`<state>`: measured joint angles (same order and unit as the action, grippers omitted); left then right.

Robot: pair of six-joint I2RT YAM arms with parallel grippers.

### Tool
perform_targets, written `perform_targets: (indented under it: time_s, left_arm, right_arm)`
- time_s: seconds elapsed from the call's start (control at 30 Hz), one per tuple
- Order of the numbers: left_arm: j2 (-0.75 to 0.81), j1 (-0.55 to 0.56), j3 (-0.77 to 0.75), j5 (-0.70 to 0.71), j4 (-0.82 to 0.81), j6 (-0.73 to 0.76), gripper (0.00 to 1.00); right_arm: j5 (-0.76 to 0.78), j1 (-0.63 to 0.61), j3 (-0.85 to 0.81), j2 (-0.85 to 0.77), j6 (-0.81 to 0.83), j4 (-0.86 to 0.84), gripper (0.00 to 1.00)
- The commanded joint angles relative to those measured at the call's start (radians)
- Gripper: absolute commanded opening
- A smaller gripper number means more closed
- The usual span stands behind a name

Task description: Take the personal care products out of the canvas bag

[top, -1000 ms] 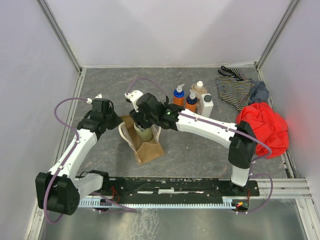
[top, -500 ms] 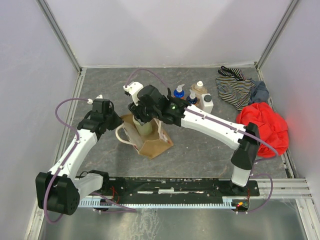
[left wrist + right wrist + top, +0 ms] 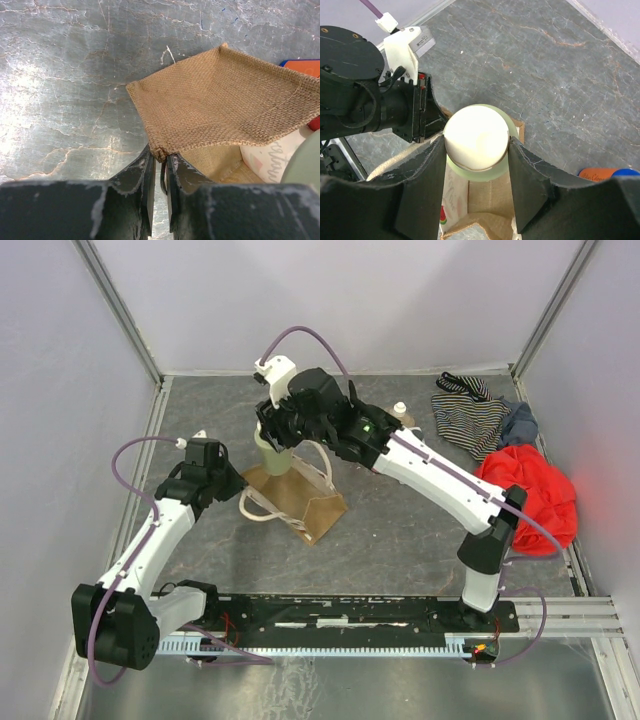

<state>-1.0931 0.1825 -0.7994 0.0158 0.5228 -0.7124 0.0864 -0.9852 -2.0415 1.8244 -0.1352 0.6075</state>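
Note:
The canvas bag [image 3: 298, 500] stands on the mat, mouth up. My left gripper [image 3: 230, 483] is shut on its left corner; the pinch shows in the left wrist view [image 3: 160, 159] on the tan weave [image 3: 220, 100]. My right gripper [image 3: 283, 433] is shut on the pale-green cylinder [image 3: 271, 454] and holds it above the bag's mouth. In the right wrist view the cream cap [image 3: 476, 136] sits between the fingers [image 3: 422, 180], with the bag [image 3: 492, 207] below. The top of a beige pump bottle [image 3: 400, 413] shows behind my right arm; the other bottles are hidden behind it.
A striped garment [image 3: 470, 412], a grey-blue cloth [image 3: 518, 424] and a red cloth [image 3: 530, 496] lie at the right. Grey walls close the left, back and right sides. The arms' base rail [image 3: 350, 612] runs along the near edge.
My right gripper has risen and moved back with the pale-green cylinder, lifting it out of the bag. The bag still stands open on the mat. The left gripper has held still.

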Motion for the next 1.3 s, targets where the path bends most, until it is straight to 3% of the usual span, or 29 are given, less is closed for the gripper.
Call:
perform_targets:
  time_s: [0.0, 0.17, 0.63, 0.9, 1.27]
  left_arm:
    - [0.0, -0.001, -0.028, 0.001, 0.011, 0.055, 0.21]
    - [-0.005, -0.001, -0.061, 0.069, 0.072, 0.063, 0.22]
    - [-0.052, -0.036, -0.198, 0.213, 0.21, 0.113, 0.21]
    - [-0.062, -0.069, -0.213, 0.216, 0.224, 0.125, 0.22]
    - [-0.05, -0.08, -0.171, 0.092, 0.166, 0.12, 0.22]
  right_arm:
    - [-0.004, 0.012, -0.128, -0.013, 0.004, -0.091, 0.44]
    - [-0.003, 0.059, -0.226, -0.011, 0.019, -0.023, 0.44]
    - [0.003, 0.186, -0.189, -0.144, 0.05, -0.007, 0.44]
    - [0.051, 0.232, 0.053, -0.267, 0.05, -0.059, 0.44]
    - [0.119, 0.247, 0.367, -0.395, 0.052, -0.1, 0.44]
